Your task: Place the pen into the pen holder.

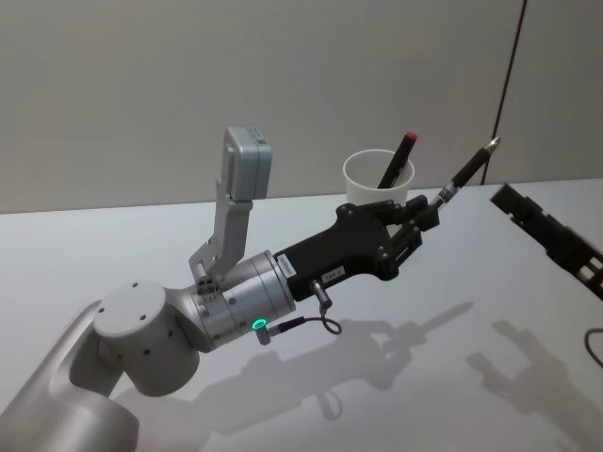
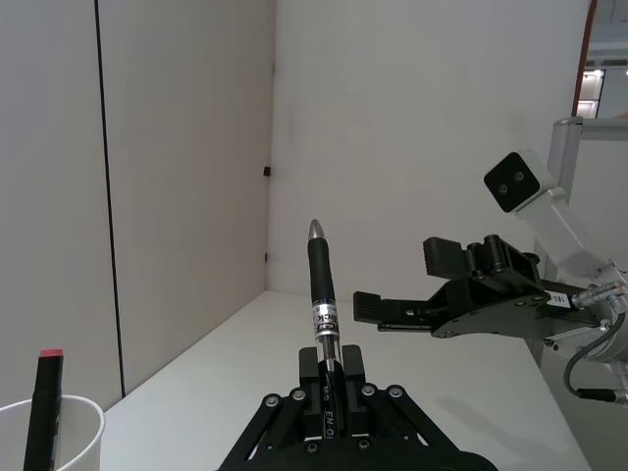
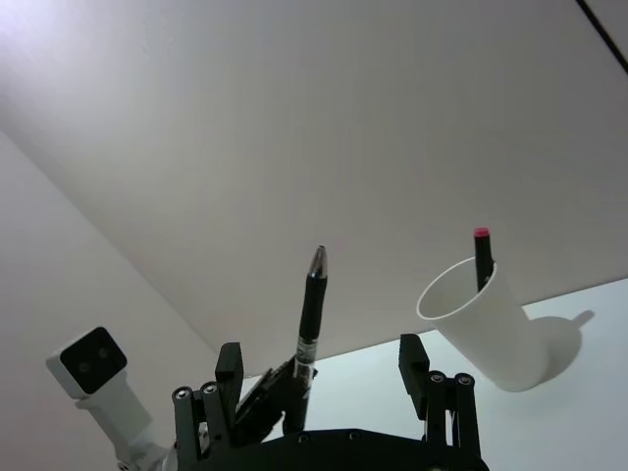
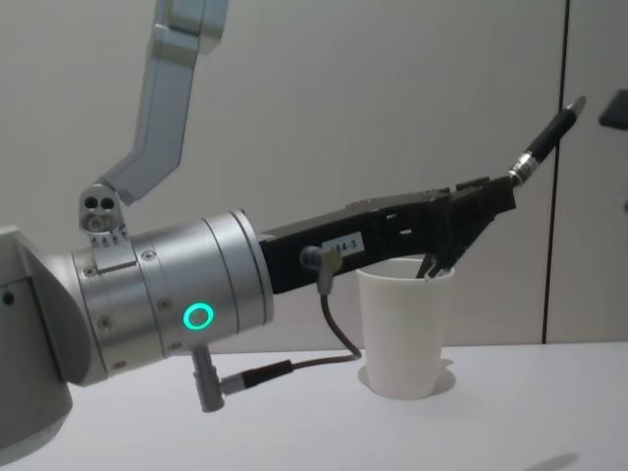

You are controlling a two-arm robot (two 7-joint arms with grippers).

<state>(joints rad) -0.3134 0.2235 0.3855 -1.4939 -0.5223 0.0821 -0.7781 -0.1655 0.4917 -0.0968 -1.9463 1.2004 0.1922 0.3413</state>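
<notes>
A grey wall (image 1: 141, 94) stood behind the white table (image 1: 141, 245). The left gripper (image 1: 429, 215) gripped the pen (image 1: 468, 172), its long axis slanting up and forward out of the fingers, tip foremost. The pen holder (image 1: 377, 179) stood just below this gripper. The right gripper (image 2: 412, 280) was open opposite. The head view showed a red-capped marker (image 1: 400, 158) inside the holder

The pen holder (image 1: 377, 181) stands on the counter (image 1: 122, 250) with a marker (image 1: 399, 158) leaning inside it. Just before it hangs the left gripper (image 1: 431, 209), jaws closed on the pen (image 1: 468, 172), which slants up to the holder's right. The right gripper (image 1: 509, 198) sits farther right, apart.
</notes>
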